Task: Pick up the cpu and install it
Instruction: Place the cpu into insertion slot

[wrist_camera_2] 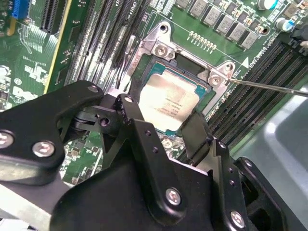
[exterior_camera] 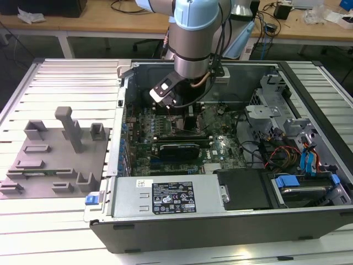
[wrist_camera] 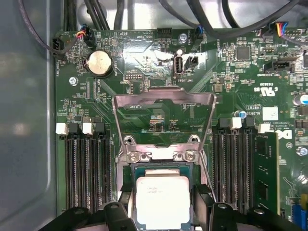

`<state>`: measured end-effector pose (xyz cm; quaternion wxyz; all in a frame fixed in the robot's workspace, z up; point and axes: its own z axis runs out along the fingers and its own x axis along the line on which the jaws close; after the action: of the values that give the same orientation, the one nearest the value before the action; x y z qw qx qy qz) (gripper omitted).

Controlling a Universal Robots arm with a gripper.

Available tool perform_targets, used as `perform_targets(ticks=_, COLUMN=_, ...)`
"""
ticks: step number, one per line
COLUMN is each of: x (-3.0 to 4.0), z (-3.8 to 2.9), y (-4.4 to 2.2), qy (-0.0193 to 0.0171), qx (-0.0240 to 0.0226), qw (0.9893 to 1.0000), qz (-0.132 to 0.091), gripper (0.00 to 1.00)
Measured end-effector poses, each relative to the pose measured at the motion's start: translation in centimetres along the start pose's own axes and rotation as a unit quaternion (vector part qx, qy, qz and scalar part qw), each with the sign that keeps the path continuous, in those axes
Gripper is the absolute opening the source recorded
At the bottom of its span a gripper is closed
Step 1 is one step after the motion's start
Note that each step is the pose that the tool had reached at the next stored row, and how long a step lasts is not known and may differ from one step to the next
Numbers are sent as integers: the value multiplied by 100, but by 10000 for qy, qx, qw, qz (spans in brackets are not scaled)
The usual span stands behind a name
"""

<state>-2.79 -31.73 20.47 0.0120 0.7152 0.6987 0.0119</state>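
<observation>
Install step: end effector (wrist_camera: pixel 163 192) at cpu (wrist_camera: pixel 162 206) in open socket (wrist_camera: pixel 159 155); seating likely calls for square, level alignment.

Bright even light, pale glare on the cpu (wrist_camera: pixel 162 199), soft shadows inside the case (exterior_camera: pixel 248 221)

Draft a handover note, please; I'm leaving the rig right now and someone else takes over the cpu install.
Claw: low over the socket, at the cpu; whether it grips cannot be told.
Cpu: lying within the socket on the motherboard.
Done: cpu picked up and brought to the socket.
Left: full seating unconfirmed; the metal retention frame stands open, not yet closed.
</observation>
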Motion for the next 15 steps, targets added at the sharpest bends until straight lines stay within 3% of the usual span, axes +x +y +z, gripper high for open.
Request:
perform_targets(ticks=2, x=0, z=-70, y=2, qy=-1, qx=0, qw=10000, qz=0, gripper=61)
perform_targets(ticks=10, x=0, z=-86, y=3, qy=0, qx=0, qw=10000, qz=0, gripper=59)
perform_targets(ticks=11, x=0, z=-86, y=3, qy=0, qx=0, qw=10000, qz=0, gripper=53)
perform_targets(ticks=12, x=0, z=-88, y=3, qy=0, qx=0, qw=10000, qz=0, gripper=53)
perform_targets(ticks=14, x=0, z=-91, y=3, qy=0, qx=0, qw=10000, qz=0, gripper=35)
perform_targets(ticks=15, x=0, z=-93, y=3, qy=0, qx=0, qw=10000, qz=0, gripper=35)
